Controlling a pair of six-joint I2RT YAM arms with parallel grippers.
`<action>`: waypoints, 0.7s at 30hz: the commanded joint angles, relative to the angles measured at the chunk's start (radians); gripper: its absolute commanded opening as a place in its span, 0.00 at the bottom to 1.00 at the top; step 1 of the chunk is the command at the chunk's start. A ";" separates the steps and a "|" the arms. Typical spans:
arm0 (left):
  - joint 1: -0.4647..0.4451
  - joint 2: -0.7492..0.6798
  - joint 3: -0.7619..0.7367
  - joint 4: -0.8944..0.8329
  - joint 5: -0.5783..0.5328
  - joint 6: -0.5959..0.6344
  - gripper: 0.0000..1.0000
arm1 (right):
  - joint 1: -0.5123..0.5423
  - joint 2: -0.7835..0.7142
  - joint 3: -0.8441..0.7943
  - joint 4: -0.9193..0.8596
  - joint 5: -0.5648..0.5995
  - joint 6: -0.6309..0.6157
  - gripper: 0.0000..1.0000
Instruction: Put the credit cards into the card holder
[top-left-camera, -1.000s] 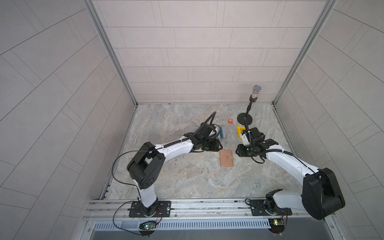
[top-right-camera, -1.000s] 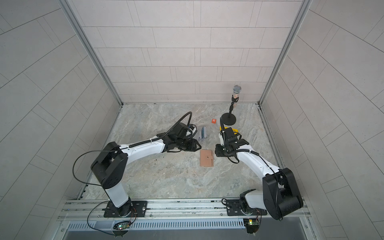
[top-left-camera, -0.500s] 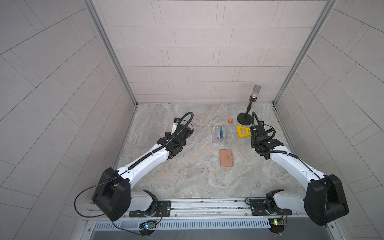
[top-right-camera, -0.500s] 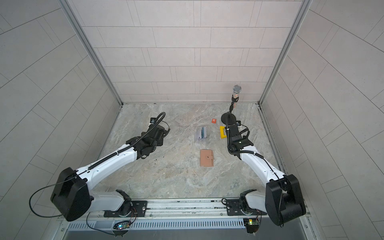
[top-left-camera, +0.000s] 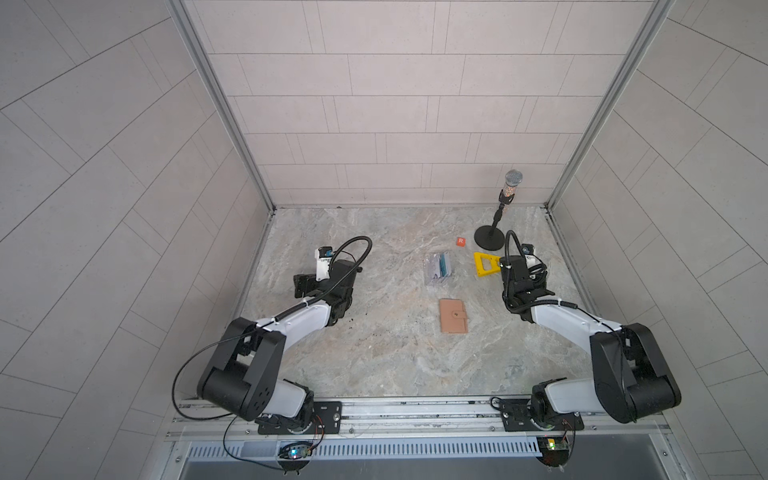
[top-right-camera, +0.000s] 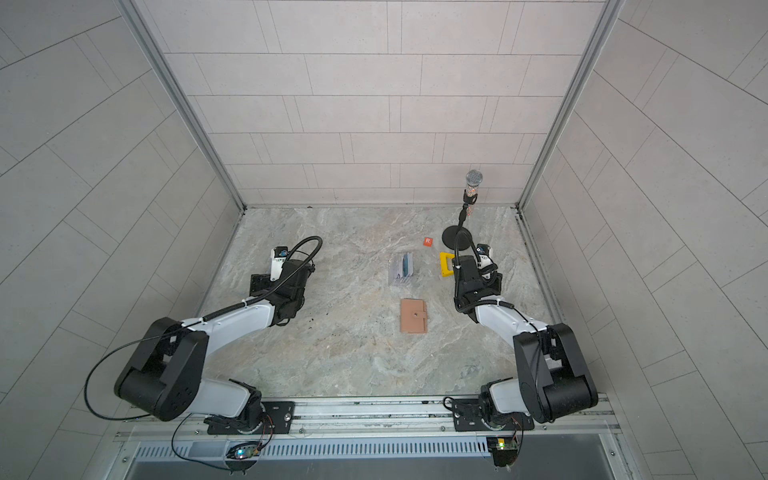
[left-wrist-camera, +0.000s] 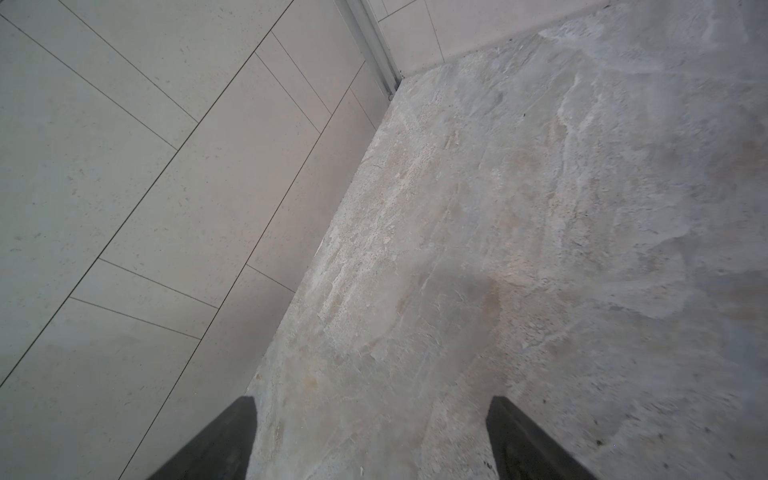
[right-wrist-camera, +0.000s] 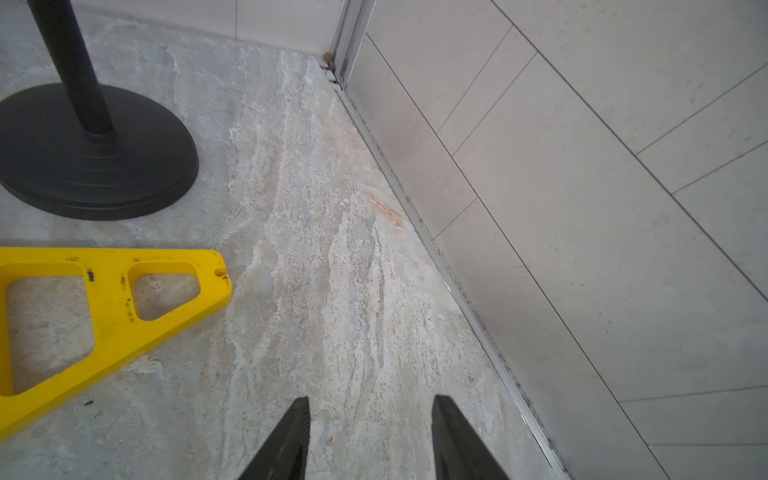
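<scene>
Left pincer (left-wrist-camera: 372, 411) and right pincer (right-wrist-camera: 372, 409) stand parted, empty. Between them, well apart from both, lies the closed tan leather-like card holder (top-left-camera: 453, 316), probably light and floppy. Just beyond stand thin plastic credit cards (top-left-camera: 440, 268), likely stiff, slippery: pinch an exposed edge.

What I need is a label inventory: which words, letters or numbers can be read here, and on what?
"R": white letter on the small orange square.
Print on the credit cards: too small to read.
On the card holder: no text visible.
On the yellow triangular frame: only scuff marks, no text.
</scene>
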 joint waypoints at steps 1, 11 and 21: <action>0.023 0.040 -0.047 0.266 0.052 0.122 0.94 | -0.006 0.033 -0.079 0.270 -0.025 -0.087 0.50; 0.133 0.037 -0.166 0.600 0.316 0.170 0.98 | -0.074 0.070 -0.115 0.476 -0.236 -0.123 0.52; 0.270 0.127 -0.302 0.908 0.572 0.094 1.00 | -0.114 0.157 -0.235 0.783 -0.411 -0.159 0.61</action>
